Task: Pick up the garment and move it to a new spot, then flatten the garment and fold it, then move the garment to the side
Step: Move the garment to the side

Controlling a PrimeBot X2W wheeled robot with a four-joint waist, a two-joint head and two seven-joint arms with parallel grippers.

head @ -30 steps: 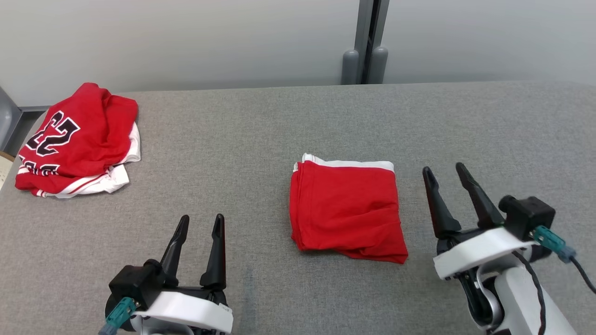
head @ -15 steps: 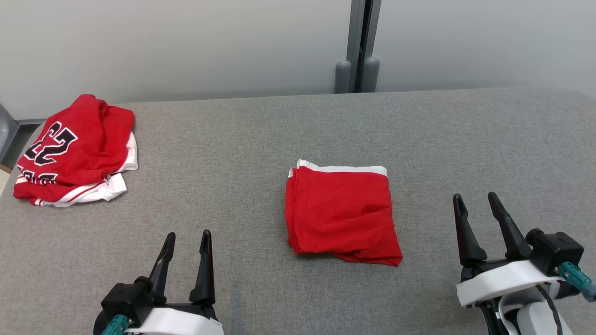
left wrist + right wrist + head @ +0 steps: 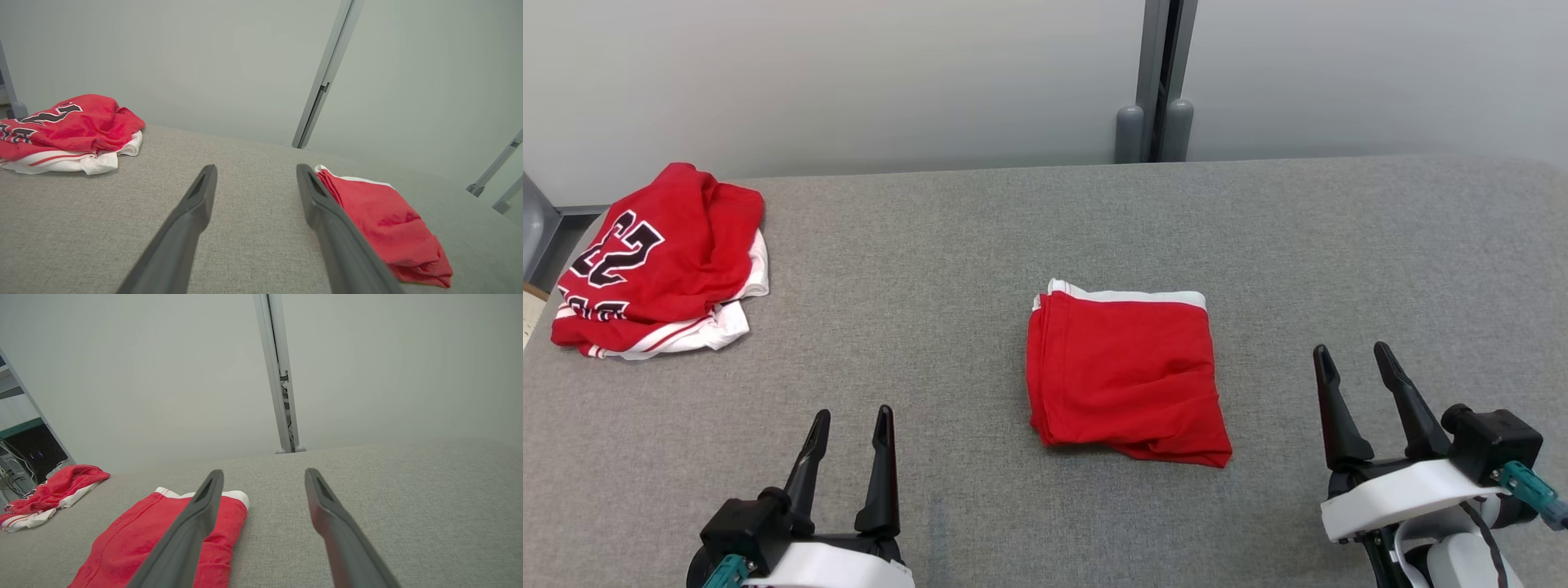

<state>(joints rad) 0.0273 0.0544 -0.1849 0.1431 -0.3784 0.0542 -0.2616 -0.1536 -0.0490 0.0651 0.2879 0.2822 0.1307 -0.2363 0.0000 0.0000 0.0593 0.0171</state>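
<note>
The garment (image 3: 1127,376) is a red piece with a white band along its far edge, lying folded into a rough square in the middle of the grey table (image 3: 947,237). It also shows in the left wrist view as the garment (image 3: 380,220) and in the right wrist view as the garment (image 3: 135,535). My left gripper (image 3: 854,412) is open near the front edge, left of the garment and apart from it. My right gripper (image 3: 1352,349) is open to the garment's right, not touching it. Both hold nothing, as seen at the left gripper (image 3: 256,167) and the right gripper (image 3: 264,471).
A loose pile of red and white jerseys (image 3: 658,261) with black numbers lies at the table's far left corner. A grey post (image 3: 1156,82) runs up the pale wall behind the table. Bare grey surface surrounds the folded garment.
The head camera has shifted a little. Both grippers have drawn back towards the front edge, the right one further and away from the garment. The garment lies as before.
</note>
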